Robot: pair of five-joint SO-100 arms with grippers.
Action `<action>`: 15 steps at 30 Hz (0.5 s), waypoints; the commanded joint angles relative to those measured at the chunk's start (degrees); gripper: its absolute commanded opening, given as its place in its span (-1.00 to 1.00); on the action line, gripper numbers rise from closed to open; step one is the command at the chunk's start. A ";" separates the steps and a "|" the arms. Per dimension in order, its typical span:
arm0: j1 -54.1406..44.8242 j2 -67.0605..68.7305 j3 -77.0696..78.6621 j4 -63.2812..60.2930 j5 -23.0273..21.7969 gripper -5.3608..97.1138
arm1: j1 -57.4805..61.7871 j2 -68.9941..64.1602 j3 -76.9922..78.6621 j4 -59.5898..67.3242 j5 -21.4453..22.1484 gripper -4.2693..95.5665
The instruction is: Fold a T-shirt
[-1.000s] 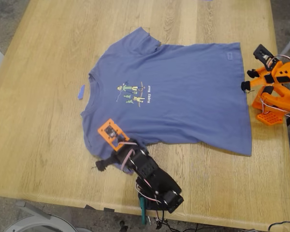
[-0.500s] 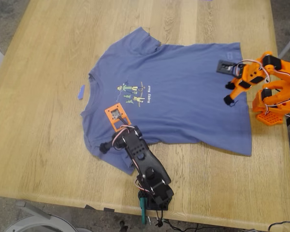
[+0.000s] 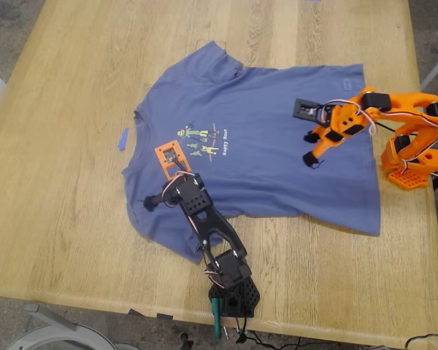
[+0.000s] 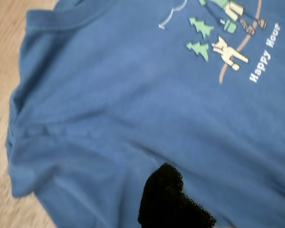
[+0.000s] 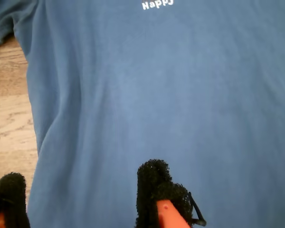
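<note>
Exterior view shows the T-shirt (image 3: 277, 146) spread flat on the wooden table (image 3: 58, 182), collar toward that view's left and hem toward its right, with both arms reaching over it. My first gripper (image 3: 155, 199) hangs above the cloth near the sleeve at the lower left of the exterior view, just below the chest print (image 3: 202, 143); its wrist view looks down on the collar, the shoulder seam and the little trees and figures, with "Happy Hour" in white letters. Only one black padded fingertip (image 4: 168, 199) shows there, lying over the blue fabric, so I cannot tell whether those fingers are spread or closed, nor whether they touch the shirt. My second gripper (image 3: 309, 147) comes in from the exterior view's right, over the lower body of the shirt. Its two black pads (image 5: 154, 185) stand well apart with blue cloth between them, so the fingers are released and hold nothing. The shirt is slate blue and short-sleeved, with soft wrinkles running along the body. A small blue scrap (image 3: 122, 138) lies on the wood just beside the collar.
</note>
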State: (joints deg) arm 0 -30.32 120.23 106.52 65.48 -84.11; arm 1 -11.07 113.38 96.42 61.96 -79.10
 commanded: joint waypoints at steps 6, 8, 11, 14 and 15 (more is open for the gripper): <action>-1.76 -6.24 -3.60 -17.84 -1.58 0.34 | -0.79 -5.63 -3.69 -8.35 0.26 -0.25; -1.93 -8.61 -3.08 -22.85 -2.11 0.34 | -0.97 -7.47 -4.22 -10.37 0.44 -0.25; -2.11 -12.48 -2.46 -29.62 -2.37 0.34 | -1.58 -10.55 -5.36 -13.71 0.62 -0.26; -2.20 -16.61 -3.25 -32.70 -2.81 0.34 | -2.64 -14.33 -7.38 -16.35 0.70 -0.26; -2.20 -17.84 -3.52 -33.57 -2.90 0.34 | -3.08 -15.56 -8.17 -16.96 0.70 -0.27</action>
State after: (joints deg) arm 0 -31.90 102.39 106.52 35.86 -86.40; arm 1 -13.45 98.53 92.46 46.76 -78.66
